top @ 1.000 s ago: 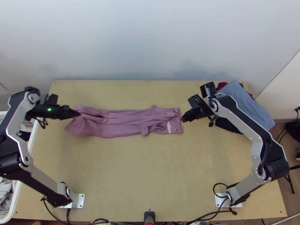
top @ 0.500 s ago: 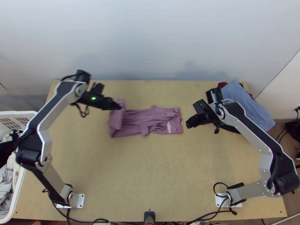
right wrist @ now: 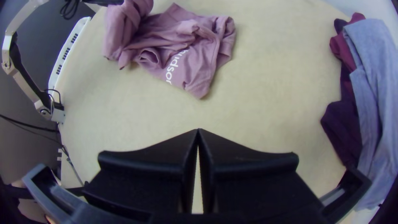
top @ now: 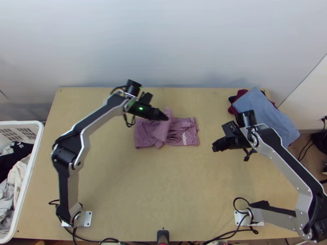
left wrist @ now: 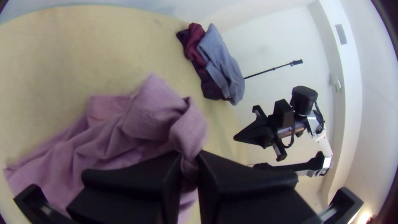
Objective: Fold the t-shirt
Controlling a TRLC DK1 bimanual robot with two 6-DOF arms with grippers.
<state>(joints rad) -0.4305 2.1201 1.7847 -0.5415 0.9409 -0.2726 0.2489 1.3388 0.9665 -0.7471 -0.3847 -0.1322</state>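
T-shirt (top: 143, 136) lies toward twelve o'clock of the table's (top: 163, 183) middle in the top view, long axis nine to three. We have the nearer left gripper (top: 166, 118) pinched shut on its raised end (top: 162, 130), print (top: 184, 139) toward four; our right gripper (top: 213, 147) is closed, empty.

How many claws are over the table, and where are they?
2: the left claw grips the mauve t-shirt; the right claw is right of it in the top view.
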